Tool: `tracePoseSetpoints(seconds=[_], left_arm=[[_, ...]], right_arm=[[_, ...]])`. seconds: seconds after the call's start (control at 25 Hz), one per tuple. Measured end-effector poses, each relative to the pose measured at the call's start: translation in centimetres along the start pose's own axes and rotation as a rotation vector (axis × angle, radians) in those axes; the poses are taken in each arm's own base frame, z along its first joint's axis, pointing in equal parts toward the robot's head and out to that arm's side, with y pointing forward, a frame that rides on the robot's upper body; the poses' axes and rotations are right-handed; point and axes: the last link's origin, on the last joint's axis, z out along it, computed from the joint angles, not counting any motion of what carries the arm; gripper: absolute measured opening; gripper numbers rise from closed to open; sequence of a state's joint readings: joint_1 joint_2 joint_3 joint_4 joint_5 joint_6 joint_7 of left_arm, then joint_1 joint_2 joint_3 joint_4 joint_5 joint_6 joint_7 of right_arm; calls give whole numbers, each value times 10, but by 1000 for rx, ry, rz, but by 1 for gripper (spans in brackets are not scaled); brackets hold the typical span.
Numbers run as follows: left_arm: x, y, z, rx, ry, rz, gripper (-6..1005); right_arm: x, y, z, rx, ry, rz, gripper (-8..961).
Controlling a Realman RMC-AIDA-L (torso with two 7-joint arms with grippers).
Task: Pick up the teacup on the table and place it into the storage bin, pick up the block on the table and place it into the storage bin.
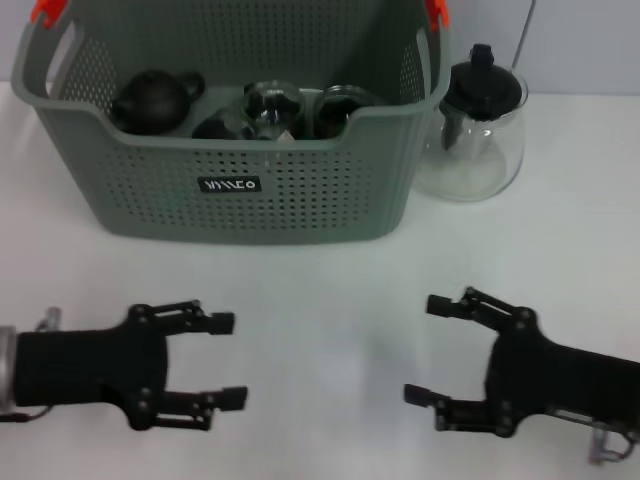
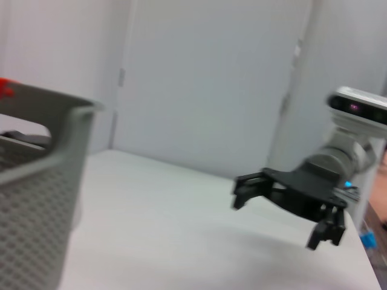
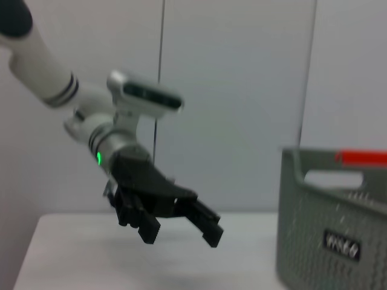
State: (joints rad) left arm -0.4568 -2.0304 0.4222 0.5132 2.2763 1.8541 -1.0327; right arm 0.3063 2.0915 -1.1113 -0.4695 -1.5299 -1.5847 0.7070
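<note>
Storage bin point(image 1: 240, 190), the big grey perforated basket with orange clips on its handles and a small black label on its near wall, stands on the white counter point(image 1: 330, 300) at the far side, left of centre in the head view. Both hands sit well in front of it, nearer the robot, with a stretch of bare counter between them and the bin's near wall. Inside the bin, toward its near wall, lie a dark round teapot point(image 1: 152, 100) on the left and two clear glass vessels point(image 1: 272, 105) beside it; whether one of these is the teacup cannot be told, and no block can be made out among them.

Just beside the bin's right wall, outside it, stands a clear glass pitcher point(image 1: 475, 125) with a black lid.

Left hand point(image 1: 228, 360) hovers low over the counter at the lower left of the head view, its fingers spread wide and pointing toward the centre, holding nothing. The right wrist view shows it too point(image 3: 181, 226), off to one side of the bin's corner and apart from it.

Right hand point(image 1: 425, 350) hangs at the lower right, mirrored to the left one, its fingers likewise wide apart and empty. It appears again in the left wrist view point(image 2: 281, 214), above the counter and well clear of the bin.
</note>
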Motion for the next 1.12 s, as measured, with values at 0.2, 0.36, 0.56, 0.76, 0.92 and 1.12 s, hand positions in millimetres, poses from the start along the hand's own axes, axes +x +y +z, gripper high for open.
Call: tracePoseSetpoints(seconds=[0.2, 0.36, 0.56, 0.76, 0.92, 1.12], left_arm=[[-12, 3, 23, -25, -67, 30, 841], [-17, 5, 29, -38, -83, 31, 841], [-15, 7, 32, -47, -71, 31, 841], [-9, 9, 36, -61, -23, 43, 841], [-2, 12, 36, -79, 24, 88, 841], [-4, 11, 33, -66, 24, 90, 841]], right_arm=[[8, -1, 14, -35, 39, 17, 946], [8, -2, 17, -37, 41, 21, 947], [8, -2, 19, -37, 46, 23, 947], [10, -1, 19, -34, 43, 31, 946], [10, 0, 16, -27, 41, 35, 946], [11, -1, 11, -9, 41, 42, 947]])
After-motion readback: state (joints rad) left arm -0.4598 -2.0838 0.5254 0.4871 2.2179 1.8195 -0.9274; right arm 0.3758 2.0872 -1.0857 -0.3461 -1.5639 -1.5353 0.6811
